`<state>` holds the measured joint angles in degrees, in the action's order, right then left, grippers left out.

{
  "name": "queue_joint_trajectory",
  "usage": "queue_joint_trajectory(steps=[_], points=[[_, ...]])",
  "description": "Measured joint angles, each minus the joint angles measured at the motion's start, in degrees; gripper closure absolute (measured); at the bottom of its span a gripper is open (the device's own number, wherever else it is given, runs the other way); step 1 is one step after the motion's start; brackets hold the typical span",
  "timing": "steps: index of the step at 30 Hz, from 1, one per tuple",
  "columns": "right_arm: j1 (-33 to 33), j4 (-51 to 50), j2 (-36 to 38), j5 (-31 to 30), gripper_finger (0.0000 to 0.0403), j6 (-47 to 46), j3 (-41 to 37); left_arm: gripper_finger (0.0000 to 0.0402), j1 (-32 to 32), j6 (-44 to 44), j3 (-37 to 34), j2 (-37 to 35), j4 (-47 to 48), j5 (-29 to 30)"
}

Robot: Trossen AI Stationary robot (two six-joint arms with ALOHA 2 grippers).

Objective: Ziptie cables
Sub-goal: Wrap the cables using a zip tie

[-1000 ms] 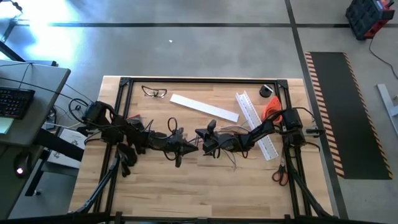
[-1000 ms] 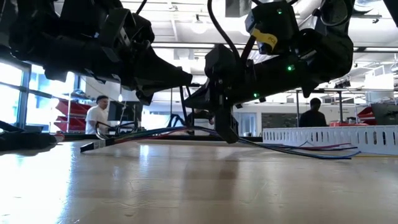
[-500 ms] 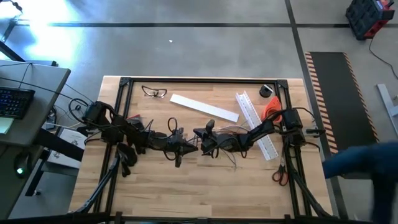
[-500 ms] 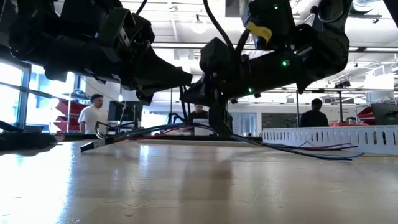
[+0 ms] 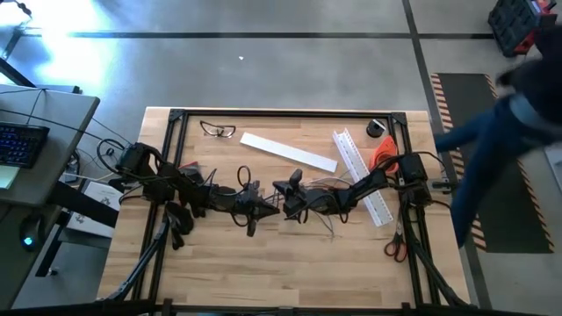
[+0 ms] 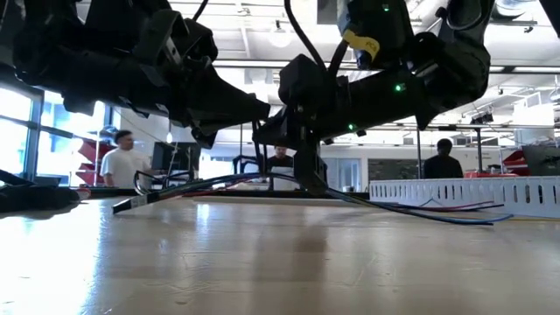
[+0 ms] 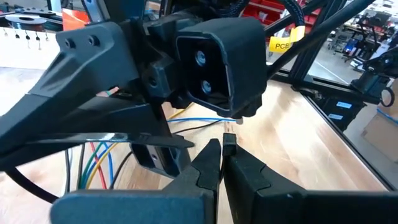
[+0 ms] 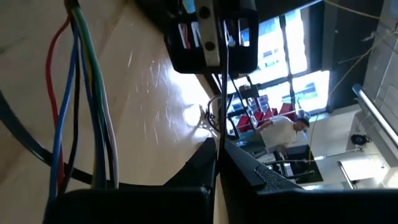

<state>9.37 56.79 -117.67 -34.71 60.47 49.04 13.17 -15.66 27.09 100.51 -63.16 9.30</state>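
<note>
The table [image 5: 211, 254] carried everything, and both arms reached in from its left and right edges to meet near the middle, probably because the job needs two grippers working close together on one small spot. A white channel [image 5: 362, 174] lay toward the far right corner with a flat white strip [image 5: 288, 151] beside it and safety glasses [image 5: 218, 130] near the far edge, all well clear of the work.

The cables [image 6: 411, 210] trailed across the middle of the table toward the right, raised where the grippers met; coloured strands showed in both wrist views.

The left gripper [image 7: 221, 163] hung just left of centre, fingers pressed together. Whether anything was between them I could not tell.

The right gripper [image 8: 217, 163] sat just right of centre, fingers together on a thin dark strip, apparently the ziptie [image 8: 222, 81], held upright toward the left gripper, likely for threading.
</note>
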Motion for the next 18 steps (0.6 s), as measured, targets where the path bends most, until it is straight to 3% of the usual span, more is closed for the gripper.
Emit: queue_joint_trajectory(steps=[18], points=[[0.04,3.84,0.0,0.67,0.0403,0.0,-2.19,0.0402,0.0,0.3,-0.01,0.0,-0.05,0.02]])
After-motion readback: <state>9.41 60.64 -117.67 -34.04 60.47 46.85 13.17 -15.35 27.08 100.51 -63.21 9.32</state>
